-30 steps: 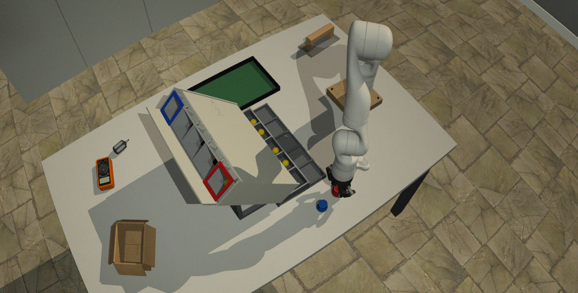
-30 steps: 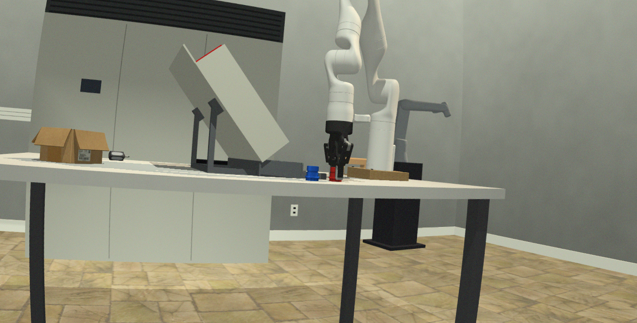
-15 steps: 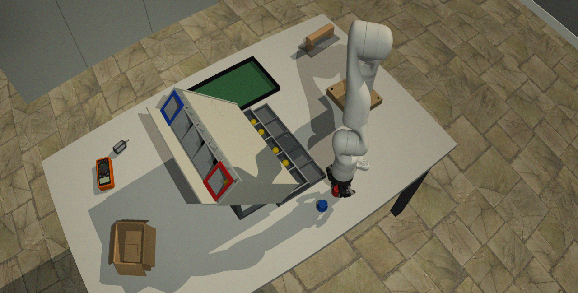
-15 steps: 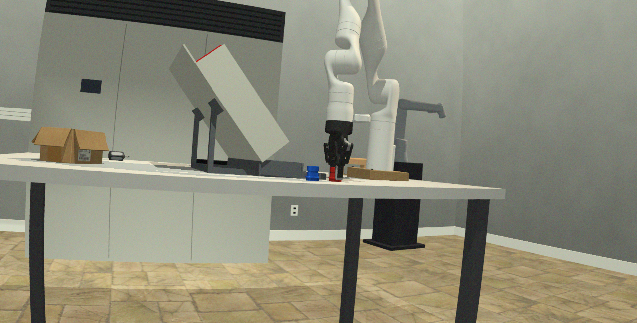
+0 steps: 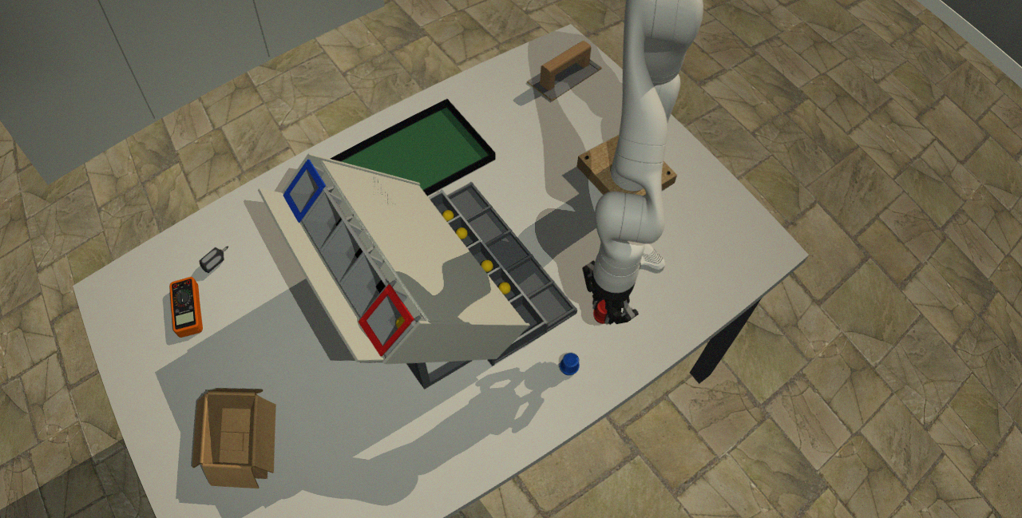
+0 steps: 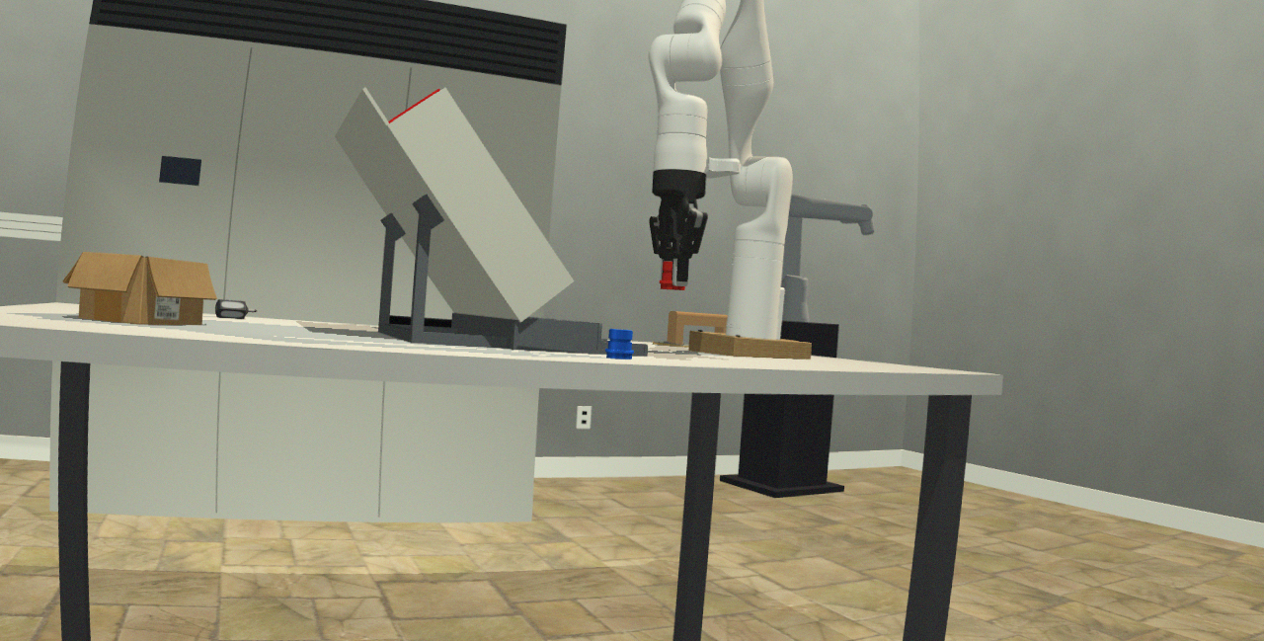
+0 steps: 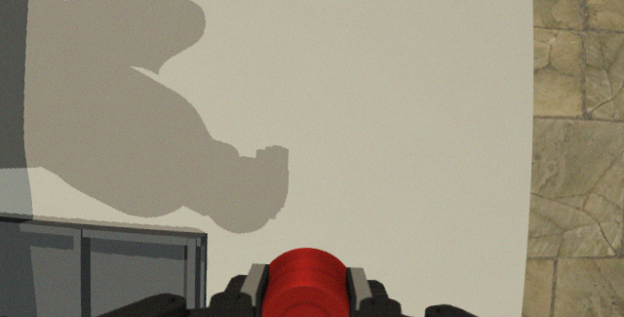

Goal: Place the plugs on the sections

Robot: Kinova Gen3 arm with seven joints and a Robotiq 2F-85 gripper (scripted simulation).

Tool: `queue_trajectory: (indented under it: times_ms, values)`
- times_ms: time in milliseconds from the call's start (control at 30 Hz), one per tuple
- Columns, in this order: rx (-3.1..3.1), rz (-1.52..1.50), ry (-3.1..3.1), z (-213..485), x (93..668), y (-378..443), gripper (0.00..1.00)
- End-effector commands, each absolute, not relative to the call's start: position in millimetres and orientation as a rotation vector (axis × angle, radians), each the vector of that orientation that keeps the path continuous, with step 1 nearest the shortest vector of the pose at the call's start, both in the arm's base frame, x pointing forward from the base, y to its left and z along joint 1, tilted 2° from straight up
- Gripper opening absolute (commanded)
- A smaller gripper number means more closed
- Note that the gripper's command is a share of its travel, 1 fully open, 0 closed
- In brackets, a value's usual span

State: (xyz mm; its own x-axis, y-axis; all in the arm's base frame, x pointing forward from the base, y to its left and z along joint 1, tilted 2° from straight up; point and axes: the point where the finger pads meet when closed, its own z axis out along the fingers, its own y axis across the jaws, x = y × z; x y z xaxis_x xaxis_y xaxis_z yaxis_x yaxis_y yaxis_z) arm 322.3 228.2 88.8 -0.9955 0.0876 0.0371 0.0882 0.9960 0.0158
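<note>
Gripping the round red plug upright between its fingers, the black two-finger gripper hung above the white table, right of centre from overhead. The grey compartmented tray lay to its left, four yellow marbles visible in its rear row, its front sections marble-free. The blue plug stood lower left of the gripper.

Smooth white arm — rounded joints, thin seam lines — black wrist collar, dark fingers, pale grey pads
</note>
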Motion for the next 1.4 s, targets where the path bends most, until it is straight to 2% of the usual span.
queue_trajectory:
  times_ms: [0,700,733,933,1367]
  values:
    - [-0.132,-0.057,-3.122,106,330,232,0.00]
    - [-0.134,-0.044,-3.120,106,331,232,0.00]
    - [-0.142,-0.045,-3.117,109,344,163,0.00]
    - [-0.142,-0.045,-3.117,113,354,117,0.00]
    - [-0.134,-0.043,-3.118,112,354,116,0.00]
